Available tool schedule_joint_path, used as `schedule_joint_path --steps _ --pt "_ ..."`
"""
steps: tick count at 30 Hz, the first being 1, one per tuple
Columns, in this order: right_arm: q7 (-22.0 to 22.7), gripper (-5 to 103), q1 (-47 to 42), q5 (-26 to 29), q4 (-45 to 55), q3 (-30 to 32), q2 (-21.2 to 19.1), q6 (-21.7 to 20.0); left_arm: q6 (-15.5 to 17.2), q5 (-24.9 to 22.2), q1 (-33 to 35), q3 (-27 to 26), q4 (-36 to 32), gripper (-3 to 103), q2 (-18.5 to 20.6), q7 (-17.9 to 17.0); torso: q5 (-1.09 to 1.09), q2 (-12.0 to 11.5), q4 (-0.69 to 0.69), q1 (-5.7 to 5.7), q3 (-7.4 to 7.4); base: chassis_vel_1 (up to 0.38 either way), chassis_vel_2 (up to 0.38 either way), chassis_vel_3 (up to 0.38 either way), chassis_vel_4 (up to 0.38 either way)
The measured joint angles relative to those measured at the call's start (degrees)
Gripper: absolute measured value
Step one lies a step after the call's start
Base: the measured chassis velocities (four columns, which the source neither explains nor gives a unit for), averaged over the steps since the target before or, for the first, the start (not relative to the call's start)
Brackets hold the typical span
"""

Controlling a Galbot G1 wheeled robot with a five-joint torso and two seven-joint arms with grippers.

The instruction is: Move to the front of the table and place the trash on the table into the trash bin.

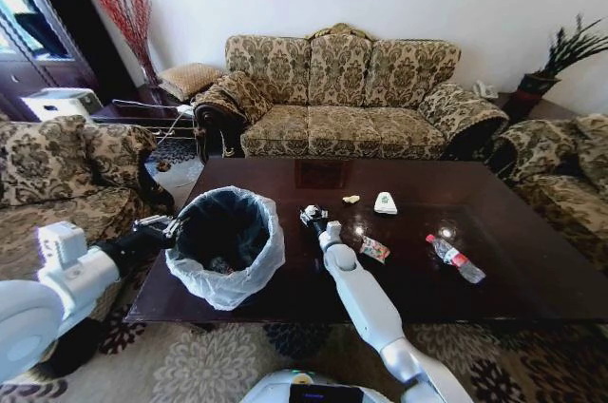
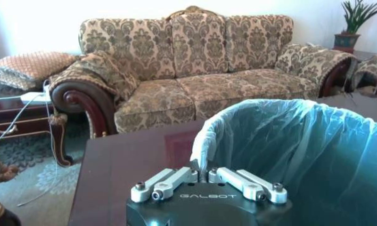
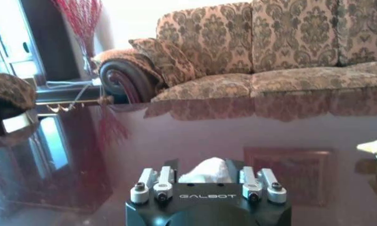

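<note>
Head view: the trash bin (image 1: pixel 226 243) stands on the tabletop (image 1: pixel 532 270), the left claw (image 1: pixel 169 225) at its rim; wrapper (image 1: pixel 374 249) and bottle (image 1: pixel 455 259) lie beyond.

Left wrist view: the left claw (image 2: pixel 204 175) pinches the bin's bag (image 2: pixel 204 141).

Right wrist view: the right claw (image 3: pixel 206 178) is closing on crumpled white paper (image 3: pixel 207 170).

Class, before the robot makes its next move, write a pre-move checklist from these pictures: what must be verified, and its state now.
1. Right gripper closing on white paper ball: ok.
2. Left gripper gripping the trash bin by its bag rim: ok.
3. Bin upright, mouth open: ok.
4. Paper already above the bin: not ok; it is beside the bin, over the table.
5. Table cleared: not ok; bottle, wrapper, white packet and a paper scrap remain.
6. Grip firmness: cannot tell.
</note>
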Motion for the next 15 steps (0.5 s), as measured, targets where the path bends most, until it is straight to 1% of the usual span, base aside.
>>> schedule_joint_path --steps 1,2,3,6,7,8,9,10,11,14,15 --pt "0.1 46 0.1 -0.1 -0.3 0.1 0.0 0.0 0.0 0.0 0.0 0.0 0.0 1 -0.1 0.0 0.0 0.0 0.0 0.0 0.0 0.0 0.0 0.0 0.0" --pt "0.2 41 0.1 -0.1 -0.6 0.2 0.0 0.0 -0.1 0.0 0.0 0.0 0.0 1 -0.2 0.0 0.0 0.0 0.0 0.0 0.0 0.0 0.0 0.0 0.0" --pt "0.2 41 0.1 -0.1 -0.6 0.2 0.0 0.0 -0.1 0.0 0.0 0.0 0.0 1 -0.2 0.0 0.0 0.0 0.0 0.0 0.0 0.0 0.0 0.0 0.0" --pt "0.3 25 0.1 -0.1 -1.4 0.4 -0.1 -0.2 -0.2 0.0 0.1 0.1 0.0 1 -0.8 0.0 0.0 0.0 -0.01 0.0 0.0 0.0 0.0 0.0 0.0" --pt "0.3 25 0.1 -0.1 -1.4 0.4 -0.1 -0.2 -0.2 0.0 0.1 0.1 0.0 1 -0.8 0.0 0.0 0.0 -0.01 0.0 0.0 0.0 0.0 0.0 0.0" --pt "0.3 19 0.0 -0.1 -1.4 0.4 -0.2 -0.3 -0.2 0.0 0.2 0.1 0.0 1 -1.0 0.0 0.0 0.0 0.0 0.0 0.0 0.0 0.0 0.0 0.0" --pt "0.3 19 -0.1 -0.1 -1.4 0.4 -0.2 -0.3 -0.2 0.0 0.2 0.1 0.0 1 -1.0 0.0 0.0 0.0 0.0 0.0 0.0 0.0 0.0 0.0 0.0" --pt "0.3 14 -0.2 -0.1 -1.4 0.4 -0.3 -0.4 -0.3 0.0 0.2 0.1 0.0 1 -1.1 0.0 0.0 0.0 0.0 0.0 0.0 0.0 0.0 0.0 0.0" --pt "0.3 14 -0.2 -0.1 -1.4 0.4 -0.3 -0.4 -0.3 0.0 0.2 0.1 0.0 1 -1.1 0.0 0.0 0.0 0.0 0.0 0.0 0.0 0.0 0.0 0.0" --pt "0.3 3 -1.1 0.1 -0.4 0.5 -0.7 -0.5 -0.4 0.0 0.5 -0.1 0.1 1 -1.0 0.0 0.0 0.0 0.0 0.0 0.0 0.0 0.0 0.0 0.0" --pt "0.3 3 -1.1 0.1 -0.4 0.5 -0.7 -0.5 -0.4 0.0 0.5 -0.1 0.1 1 -1.0 0.0 0.0 0.0 0.0 0.0 0.0 0.0 0.0 0.0 0.0"
